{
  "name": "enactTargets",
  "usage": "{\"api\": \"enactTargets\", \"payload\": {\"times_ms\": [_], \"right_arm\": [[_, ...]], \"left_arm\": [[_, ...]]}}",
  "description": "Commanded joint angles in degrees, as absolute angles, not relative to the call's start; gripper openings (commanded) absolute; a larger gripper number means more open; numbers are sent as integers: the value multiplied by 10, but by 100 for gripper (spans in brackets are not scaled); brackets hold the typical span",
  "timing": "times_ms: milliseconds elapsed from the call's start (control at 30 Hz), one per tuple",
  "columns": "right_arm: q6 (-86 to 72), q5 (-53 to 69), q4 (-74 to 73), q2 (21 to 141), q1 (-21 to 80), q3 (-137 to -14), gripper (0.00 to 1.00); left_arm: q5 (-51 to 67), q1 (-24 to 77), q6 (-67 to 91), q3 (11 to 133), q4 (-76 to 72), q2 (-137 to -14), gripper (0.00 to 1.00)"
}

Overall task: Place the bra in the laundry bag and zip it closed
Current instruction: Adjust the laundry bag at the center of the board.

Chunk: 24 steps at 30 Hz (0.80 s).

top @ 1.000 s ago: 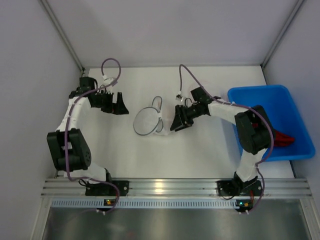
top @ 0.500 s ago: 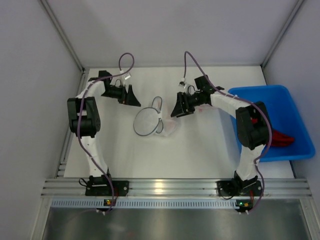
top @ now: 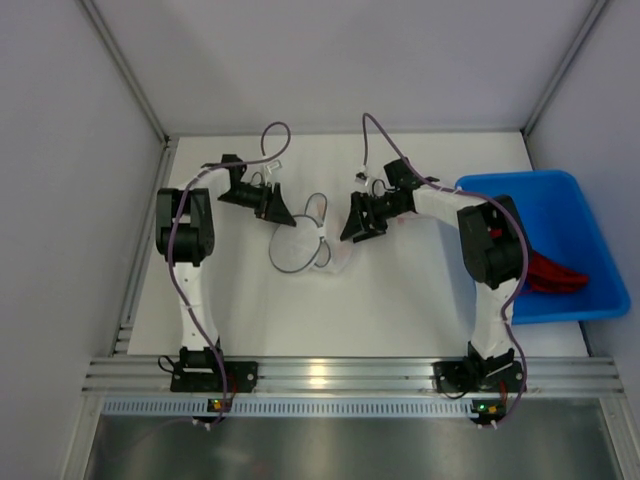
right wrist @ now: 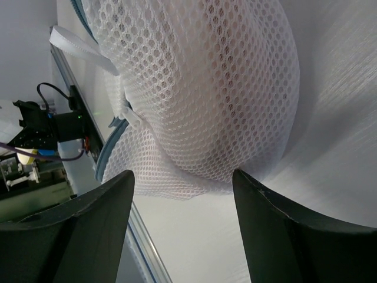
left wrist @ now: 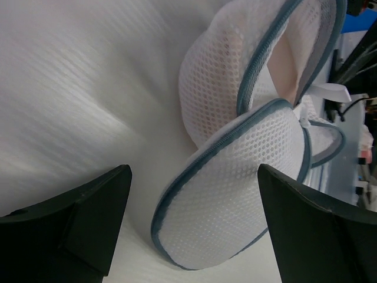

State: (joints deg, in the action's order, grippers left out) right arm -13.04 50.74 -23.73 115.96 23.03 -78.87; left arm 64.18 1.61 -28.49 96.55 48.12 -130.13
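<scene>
Swung left jaws in from upper left to the bag (top: 296, 243) at centre, widened right jaws; both apart and empty, so zipping judged next.

Your bag (top: 295, 243) lies on the table (top: 420, 290) between left gripper (top: 276, 210) and right gripper (top: 353, 222), each just beside it; bin (top: 520, 177) at right edge.

We're looking at a robot lab here, a closed-in test cell: plain grey panels (top: 60, 200) around us on metal struts (top: 125, 70), a white table (top: 400, 300), two robot arms (top: 185, 240) bolted to an aluminium rail (top: 340, 375) at the near edge, purple cables (top: 275, 135) looping free, and a blue plastic bin (top: 520, 180) alongside.
</scene>
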Motion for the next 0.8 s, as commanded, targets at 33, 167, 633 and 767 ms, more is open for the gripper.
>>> {"api": "enactTargets", "payload": {"times_ms": [33,167,633,767], "right_arm": [[-115,519,-224,1165,230,-795,69],[-116,520,-217,1159,234,-779,69],[-184,545,-94,1106,261,-669,72],[-252,562,11,1073,279,-635,75]], "left_arm": [[714,19,-323,933,497,-1273,88],[760,19,-316,904,506,-1246,66],[840,17,-225,872,505,-1178,0],[881,23,-198,863,506,-1172,0]]}}
